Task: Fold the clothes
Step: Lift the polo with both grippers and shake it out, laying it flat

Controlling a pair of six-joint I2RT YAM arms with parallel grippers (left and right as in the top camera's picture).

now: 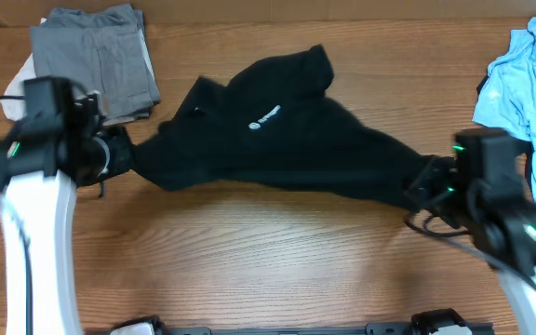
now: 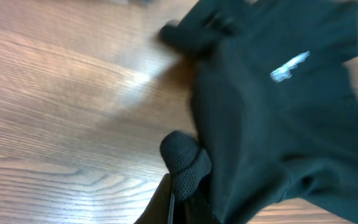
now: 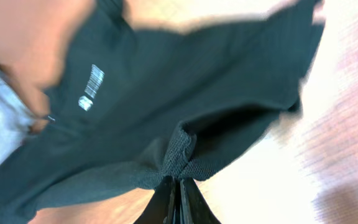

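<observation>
A large black short-sleeved shirt with a small white label mark is held up by both grippers, stretched above the middle of the wooden table, crumpled and drawn out sideways. My left gripper is shut on the shirt's left end; in the left wrist view a bunch of black mesh fabric sticks out between its fingers. My right gripper is shut on the shirt's right end, where a pinch of fabric is clamped between the closed fingers. The shirt is taut between both grippers.
A folded grey garment lies at the back left, on top of something white. A crumpled light blue garment lies at the back right. Bare wooden table runs along the front.
</observation>
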